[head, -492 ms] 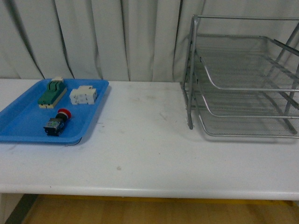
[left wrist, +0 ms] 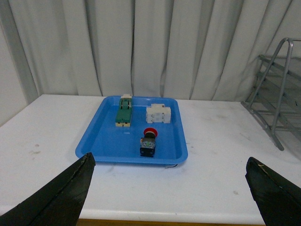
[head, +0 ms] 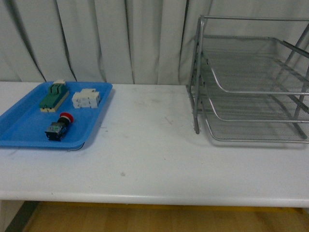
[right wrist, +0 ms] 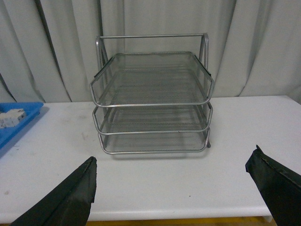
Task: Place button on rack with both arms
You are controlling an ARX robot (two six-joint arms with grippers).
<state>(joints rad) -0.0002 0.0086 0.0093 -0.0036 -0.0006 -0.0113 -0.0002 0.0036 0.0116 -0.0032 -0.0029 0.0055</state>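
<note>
The button (head: 58,127), red cap on a black-and-bluish body, lies in the blue tray (head: 19,130) at the table's left; the left wrist view shows the button (left wrist: 149,142) too. The silver three-tier rack (head: 251,87) stands at the right and faces the right wrist camera as the rack (right wrist: 153,101). My left gripper (left wrist: 169,188) is open, back from the tray near the table's front edge. My right gripper (right wrist: 171,188) is open, in front of the rack with bare table between. Neither arm shows in the front view.
A green-and-cream switch (head: 53,95) and a white blocky component (head: 86,98) share the tray's far end. White curtains hang behind the table. The table's front edge (head: 154,197) runs along the near side.
</note>
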